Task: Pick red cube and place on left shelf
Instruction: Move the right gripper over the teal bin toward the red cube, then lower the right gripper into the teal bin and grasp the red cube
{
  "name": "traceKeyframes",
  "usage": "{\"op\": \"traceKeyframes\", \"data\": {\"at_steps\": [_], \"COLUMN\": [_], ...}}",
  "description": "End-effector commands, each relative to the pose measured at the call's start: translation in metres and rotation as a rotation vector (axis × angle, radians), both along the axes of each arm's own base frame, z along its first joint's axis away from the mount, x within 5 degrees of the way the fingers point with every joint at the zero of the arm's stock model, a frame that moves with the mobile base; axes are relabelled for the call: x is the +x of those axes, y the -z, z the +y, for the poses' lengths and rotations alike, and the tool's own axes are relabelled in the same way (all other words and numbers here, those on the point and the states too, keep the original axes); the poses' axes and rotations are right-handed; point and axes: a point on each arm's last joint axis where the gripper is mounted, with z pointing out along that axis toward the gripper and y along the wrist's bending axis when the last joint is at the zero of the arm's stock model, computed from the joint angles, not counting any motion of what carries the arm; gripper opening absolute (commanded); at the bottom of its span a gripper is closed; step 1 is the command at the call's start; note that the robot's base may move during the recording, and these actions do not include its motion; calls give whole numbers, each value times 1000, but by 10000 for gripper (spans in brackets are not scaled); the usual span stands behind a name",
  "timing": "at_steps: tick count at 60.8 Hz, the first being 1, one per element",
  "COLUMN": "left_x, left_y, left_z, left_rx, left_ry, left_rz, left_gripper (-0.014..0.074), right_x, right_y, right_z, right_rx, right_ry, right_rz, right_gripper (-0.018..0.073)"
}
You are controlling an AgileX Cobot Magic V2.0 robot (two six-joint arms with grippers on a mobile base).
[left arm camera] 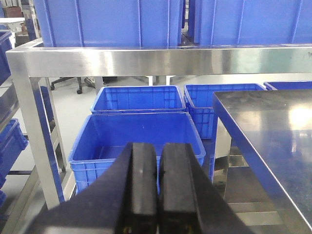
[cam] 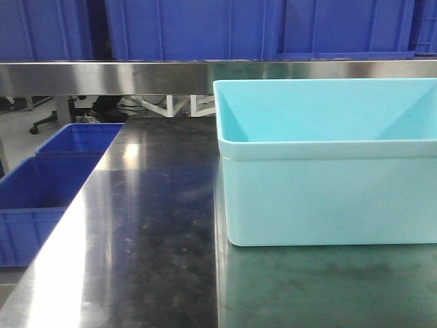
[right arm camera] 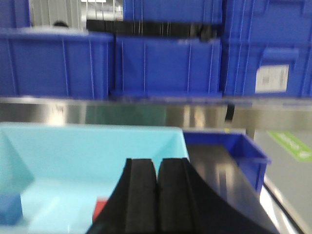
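Red cube (right arm camera: pixel 100 209), blurred, perhaps square-on.

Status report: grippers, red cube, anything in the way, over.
Left gripper shut, empty. Right gripper shut, empty, facing cyan bin. Red cube in bin, not picked. Blue crates sit on left shelf.

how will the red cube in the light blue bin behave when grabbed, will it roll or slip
Only a corner of the red cube shows beside the right gripper. Its visible edges look straight, so it probably sits still rather than rolling. It looks small against the light blue bin, so likely light. The blur hides its surface, so slipperiness is unclear.
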Motion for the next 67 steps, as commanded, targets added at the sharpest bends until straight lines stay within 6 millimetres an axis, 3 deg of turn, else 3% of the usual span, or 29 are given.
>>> {"op": "traceKeyframes", "data": {"at_steps": [1, 15, 24, 36, 43, 50, 58, 67], "left_x": [0, 0, 0, 0, 0, 0, 0, 0], "left_y": [-1, -1, -1, -1, -1, -1, -1, -1], "left_z": [0, 0, 0, 0, 0, 0, 0, 0], "left_rx": [-10, -10, -10, -10, -10, -10, -10, -10], "left_ry": [2, 2, 2, 2, 2, 2, 2, 2], "left_rz": [-77, -77, -77, -77, -77, -77, -77, -77], "left_gripper": [102, 102, 102, 102, 102, 102, 102, 102], "right_x": [-14, -7, 19, 61, 93, 126, 164, 191], "right_y": [-48, -124, -159, -187, -187, -178, -151, -123], "right_z": [-1, 2, 5, 22, 36, 52, 65, 72], "right_rx": [-9, -20, -29, -61, -89, -113, -129, -138], "right_ry": [14, -22, -55, -201, -273, -321, -332, -330], "right_rz": [-177, -15, 191, 418, 548, 656, 798, 915], "right_gripper": [42, 42, 42, 43, 88, 194, 340, 447]}}
